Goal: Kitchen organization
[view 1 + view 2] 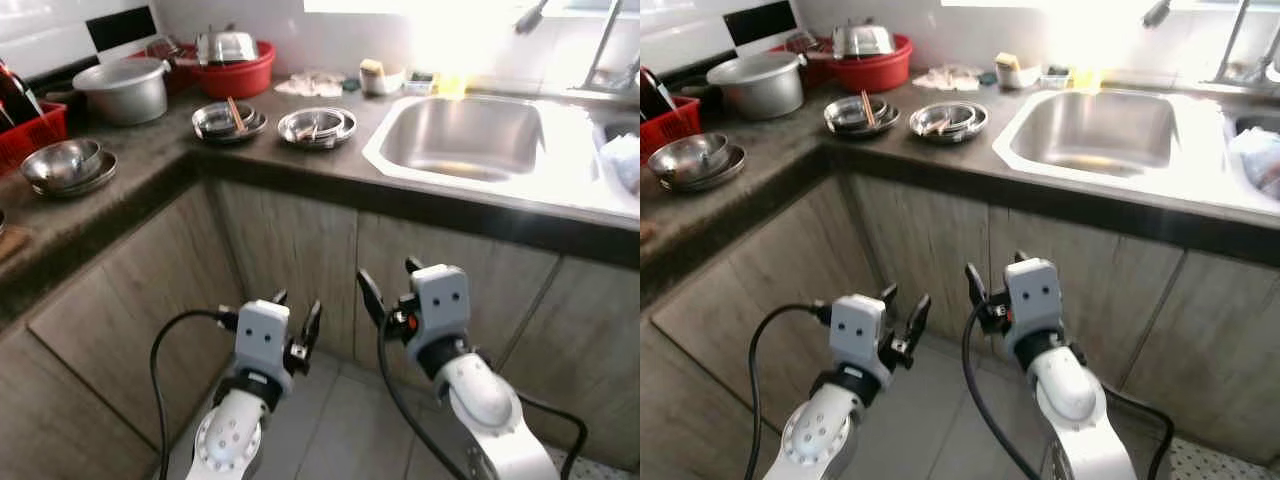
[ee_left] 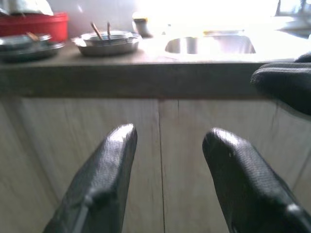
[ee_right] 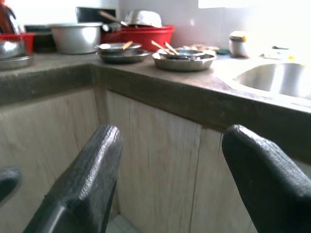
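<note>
Left gripper (image 1: pixel 296 317) and right gripper (image 1: pixel 388 283) both spread, empty, low before cabinet doors (image 1: pixel 290 250). Steel bowls (image 1: pixel 316 126) with chopsticks near tabletop (image 1: pixel 150 150) front edge, left of sink (image 1: pixel 470 135); red basin (image 1: pixel 235 70) at back.

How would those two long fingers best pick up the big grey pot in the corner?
Probably by its rim. The grey pot stands upright and open, too wide to span, so one finger inside and one outside the near wall, coming from above, looks best. Both end effectors hang open below the counter.
</note>
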